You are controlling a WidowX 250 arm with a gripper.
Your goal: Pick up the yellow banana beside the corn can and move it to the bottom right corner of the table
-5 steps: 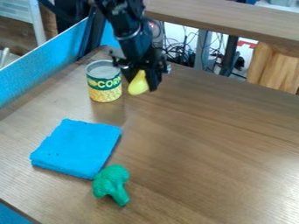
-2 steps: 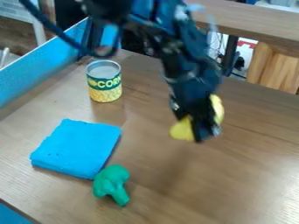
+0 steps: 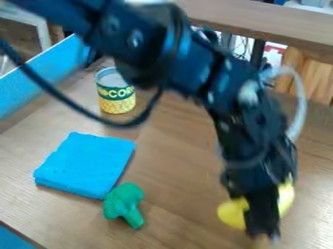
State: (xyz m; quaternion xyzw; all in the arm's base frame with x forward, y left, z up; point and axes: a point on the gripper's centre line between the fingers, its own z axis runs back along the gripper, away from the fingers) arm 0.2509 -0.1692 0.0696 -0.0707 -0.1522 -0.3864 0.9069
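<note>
Over the lower right of the table, the black gripper is shut on a yellow object, which sticks out on both sides of its fingers. A green broccoli toy lies left of the gripper. Touching or nearly touching the broccoli is the lower right corner of a folded blue cloth. Farther back stands an upright corn can, its top edge partly covered by the arm.
The brown wooden table carries all of these. A blue wall runs along its left side. Behind the back edge are a wooden ledge, cables and metal legs. The arm spans from upper left to lower right.
From beside the can, the gripper has moved right and toward the camera, carrying the yellow object. The can, cloth and broccoli have stayed put.
</note>
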